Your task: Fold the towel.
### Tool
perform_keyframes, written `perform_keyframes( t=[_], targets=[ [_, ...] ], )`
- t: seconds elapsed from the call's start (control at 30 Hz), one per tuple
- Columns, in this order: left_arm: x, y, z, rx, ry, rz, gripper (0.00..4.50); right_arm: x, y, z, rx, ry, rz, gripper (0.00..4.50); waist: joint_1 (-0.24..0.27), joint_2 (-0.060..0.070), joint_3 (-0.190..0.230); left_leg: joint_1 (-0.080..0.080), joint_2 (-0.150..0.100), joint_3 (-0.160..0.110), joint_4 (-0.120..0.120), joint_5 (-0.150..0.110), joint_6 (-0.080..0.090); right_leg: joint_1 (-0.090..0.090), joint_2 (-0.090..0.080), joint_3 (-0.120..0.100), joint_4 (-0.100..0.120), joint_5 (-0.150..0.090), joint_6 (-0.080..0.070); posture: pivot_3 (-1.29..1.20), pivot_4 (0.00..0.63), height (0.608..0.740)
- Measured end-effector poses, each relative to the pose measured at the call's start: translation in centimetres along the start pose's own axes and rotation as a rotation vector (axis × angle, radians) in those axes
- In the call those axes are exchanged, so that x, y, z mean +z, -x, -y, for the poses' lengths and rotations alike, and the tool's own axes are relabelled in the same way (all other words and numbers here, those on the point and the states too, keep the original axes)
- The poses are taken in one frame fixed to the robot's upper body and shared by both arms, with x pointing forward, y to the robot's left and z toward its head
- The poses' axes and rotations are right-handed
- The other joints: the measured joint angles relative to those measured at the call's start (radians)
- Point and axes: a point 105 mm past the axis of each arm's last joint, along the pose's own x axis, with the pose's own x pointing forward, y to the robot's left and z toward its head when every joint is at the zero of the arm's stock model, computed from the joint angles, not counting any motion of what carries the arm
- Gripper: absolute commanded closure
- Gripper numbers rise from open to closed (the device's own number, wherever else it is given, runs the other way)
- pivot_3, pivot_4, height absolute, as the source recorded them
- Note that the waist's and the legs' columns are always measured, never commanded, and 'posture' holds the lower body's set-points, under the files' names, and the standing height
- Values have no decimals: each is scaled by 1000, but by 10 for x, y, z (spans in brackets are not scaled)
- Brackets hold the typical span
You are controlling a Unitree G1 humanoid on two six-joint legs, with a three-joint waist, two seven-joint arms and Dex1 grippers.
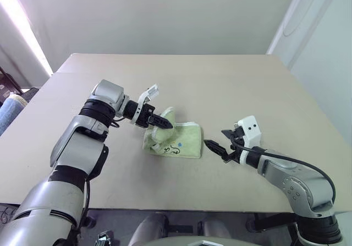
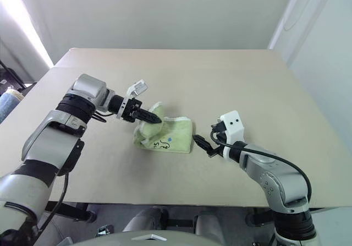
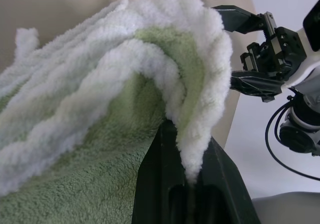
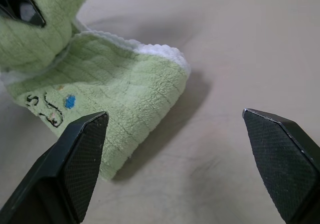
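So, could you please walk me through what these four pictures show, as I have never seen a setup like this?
This is a two-armed humanoid robot standing at a beige table. Two pictures come from a stereo camera on its head, looking down over both arms. The other two come from cameras on each wrist, looking along that arm's two black fingers.

On the table lies a light green towel, partly folded, with white edging and a dark scribble. The left gripper is shut on a raised part of the towel; its wrist view shows the fluffy cloth pinched between the fingers.

The right gripper is open and holds nothing, waiting beside the towel, apart from it. Its wrist view shows the wide-apart fingertips.
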Motion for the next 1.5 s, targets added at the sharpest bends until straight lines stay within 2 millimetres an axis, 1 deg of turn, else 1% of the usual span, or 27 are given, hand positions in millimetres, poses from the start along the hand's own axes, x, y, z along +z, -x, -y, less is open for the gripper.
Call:
perform_keyframes(
  t=[0.27, 0.37, 0.43, 0.53, 0.67, 0.73, 0.97, 1.23, 1.43, 1.5],
  targets=[
    [2, -7, 7, -24, 45, 16, 4458, -1, -1, 0, -9, -8, -3, 0, 1, 0, 0, 0, 0, 0, 1, 0, 0, 0, 0, 0, 0, 0, 0, 0, 0, 692],
    [7, -8, 18, -33, -15, 12, 4458, -1, -1, 1, -11, -8, -3, 0, 0, 0, 0, 0, 0, 0, 1, 0, 0, 0, 0, 0, 0, 0, 0, 0, 0, 692],
    [8, -8, 23, -50, -18, 21, 4458, -1, -1, 1, -11, -7, -3, 0, 0, 0, 0, 0, 0, 0, 0, 0, 0, 0, 0, 0, 0, 0, 0, 0, 0, 692],
    [5, -10, 21, -28, 9, 22, 4458, -1, -1, 1, -15, -8, -2, 0, 0, 0, 0, 0, 0, 0, 1, 0, 0, 0, 0, 0, 1, 0, 0, 0, 0, 692],
    [-6, -18, 13, -2, 57, -1, 4458, -1, -1, 2, -25, -3, -4, 0, 1, 0, 0, 0, 0, 0, 2, 0, 0, 0, 0, 0, 1, 0, 0, 0, 0, 692],
    [-9, -23, 11, 9, 67, -8, 4458, -1, -1, 3, -26, -3, -5, 0, 1, 0, 0, 0, 0, 0, 3, 0, 0, 1, 0, 0, 1, 0, 0, 0, 0, 692],
    [-2, -26, 16, 6, 70, 31, 4458, -1, -1, 4, -35, 1, -6, 0, 2, 0, 0, 0, 0, 0, 4, 0, 0, 2, 0, 0, 1, 0, 0, 0, 0, 692],
    [-4, -31, 19, -13, 88, 29, 4458, -2, -1, 5, -48, -1, -6, 0, 2, 0, 0, 0, 0, 0, 5, 0, 0, 2, 0, 0, 1, 0, 0, 0, 0, 692],
    [-2, -40, 25, -44, 98, 35, 4458, -3, -1, 5, -49, -1, -6, 0, 2, 0, 0, 0, 0, 0, 5, 0, 0, 2, 0, 0, 1, 0, 0, 0, 0, 692],
    [-1, -41, 27, -53, 97, 41, 4004, -5, -1, 4, -44, -4, -10, 0, 2, 0, 0, 0, 0, 0, 5, 0, 0, 2, 0, 0, 1, 0, 0, 0, 0, 692]
  ],
)
